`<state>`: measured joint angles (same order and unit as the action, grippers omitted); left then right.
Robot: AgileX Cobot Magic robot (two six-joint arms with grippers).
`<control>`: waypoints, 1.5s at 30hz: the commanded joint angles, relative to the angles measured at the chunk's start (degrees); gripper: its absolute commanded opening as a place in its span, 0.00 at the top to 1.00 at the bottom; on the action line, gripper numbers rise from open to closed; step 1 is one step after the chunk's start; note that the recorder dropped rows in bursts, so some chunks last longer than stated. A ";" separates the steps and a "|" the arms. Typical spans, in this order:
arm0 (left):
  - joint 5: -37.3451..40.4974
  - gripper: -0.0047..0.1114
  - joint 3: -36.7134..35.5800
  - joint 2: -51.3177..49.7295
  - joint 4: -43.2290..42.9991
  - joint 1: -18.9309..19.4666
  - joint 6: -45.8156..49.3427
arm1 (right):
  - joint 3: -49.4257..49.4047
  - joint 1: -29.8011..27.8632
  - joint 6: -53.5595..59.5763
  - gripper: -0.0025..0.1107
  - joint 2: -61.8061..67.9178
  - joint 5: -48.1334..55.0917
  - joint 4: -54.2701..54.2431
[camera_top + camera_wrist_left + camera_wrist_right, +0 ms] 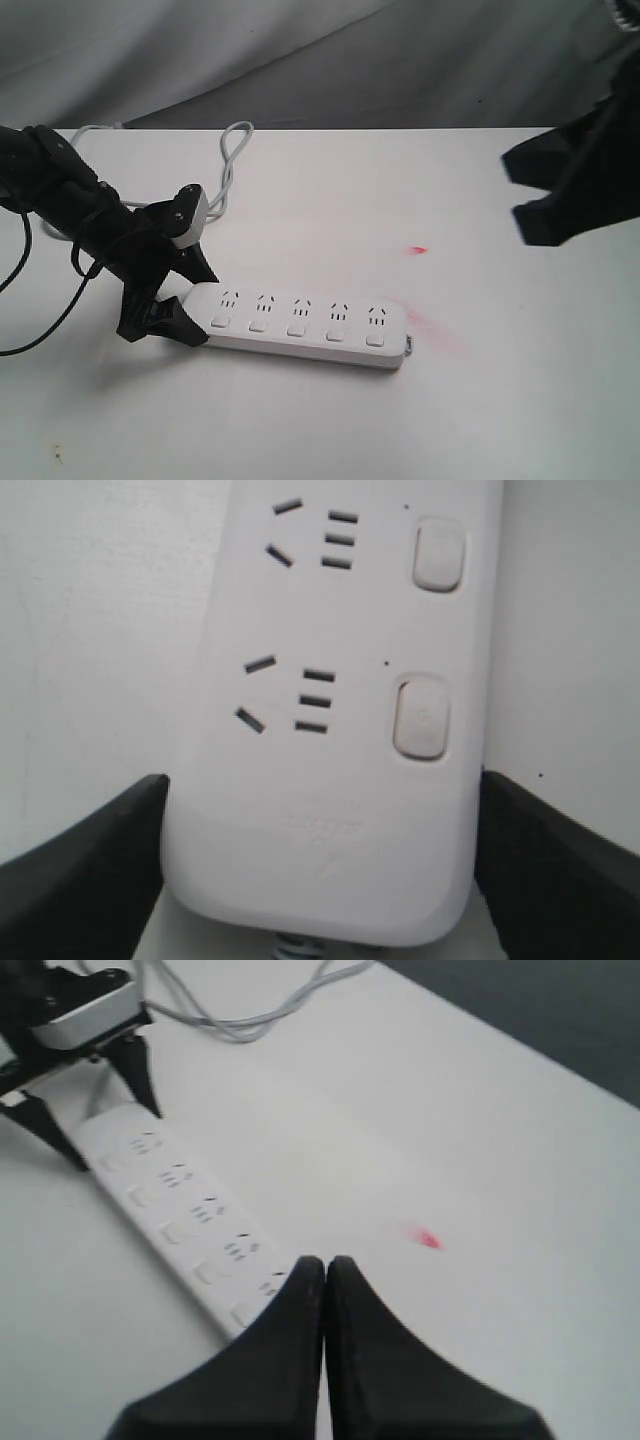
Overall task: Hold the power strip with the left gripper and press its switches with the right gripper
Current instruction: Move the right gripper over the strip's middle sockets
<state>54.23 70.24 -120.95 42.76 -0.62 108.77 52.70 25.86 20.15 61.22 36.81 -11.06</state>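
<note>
White plastic bench (400,420): the working surface, bare along its front edge.

Power strip (300,320): lies flat on the bench, well back from the front edge and slightly left of centre, long axis roughly parallel to that edge. Five socket groups face up. The switches (297,329) form one row of five on the side nearer the front edge, one below each socket group. No switch is being touched.

Left gripper (200,303): straddles the strip's left, rounded end, the end where the cord leaves. The left wrist view shows one black finger (90,860) against each long side of the strip, so the jaws pinch the strip across its width. A small white block (190,222) sits on top of this gripper.

Pink smear (435,330): on the bench just beside the strip's right end. A smaller red mark (418,249) lies farther back, apart from the strip.

Right gripper (325,1265): raised over the right side of the bench, well apart from the strip. Its two black fingers are pressed together tip to tip and hold nothing.

Grey cord (228,160): runs from the strip's left end toward the far left corner and loops there.

Grey cloth (300,60): hangs behind the far edge.
</note>
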 commanded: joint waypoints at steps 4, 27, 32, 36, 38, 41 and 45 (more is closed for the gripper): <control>1.02 0.41 0.02 -0.45 -1.37 -0.25 -0.31 | 6.61 4.43 6.91 0.98 13.24 4.26 -11.64; 1.02 0.41 0.02 -0.45 -1.37 -0.25 -0.29 | 23.06 9.06 58.54 0.73 47.87 0.15 -43.42; 1.01 0.41 0.02 -0.45 -1.37 -0.25 -0.30 | 23.06 9.06 61.81 0.49 50.38 -2.69 -45.89; 1.01 0.41 0.02 -0.45 -1.37 -0.25 -0.20 | 23.06 9.06 65.29 0.44 52.10 -3.86 -47.48; 1.01 0.41 0.02 -0.45 -1.37 -0.25 -0.20 | 23.06 9.06 68.62 0.42 52.97 -3.86 -50.70; 1.01 0.41 0.02 -0.45 -1.37 -0.25 -0.20 | 23.06 9.53 73.58 0.42 53.98 -4.59 -54.46; 1.01 0.41 0.02 -0.45 -1.37 -0.25 -0.20 | 23.06 9.69 78.42 0.42 55.83 -6.68 -56.23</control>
<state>54.23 70.24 -120.95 42.76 -0.62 108.98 75.54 35.31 94.61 115.83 31.36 -64.88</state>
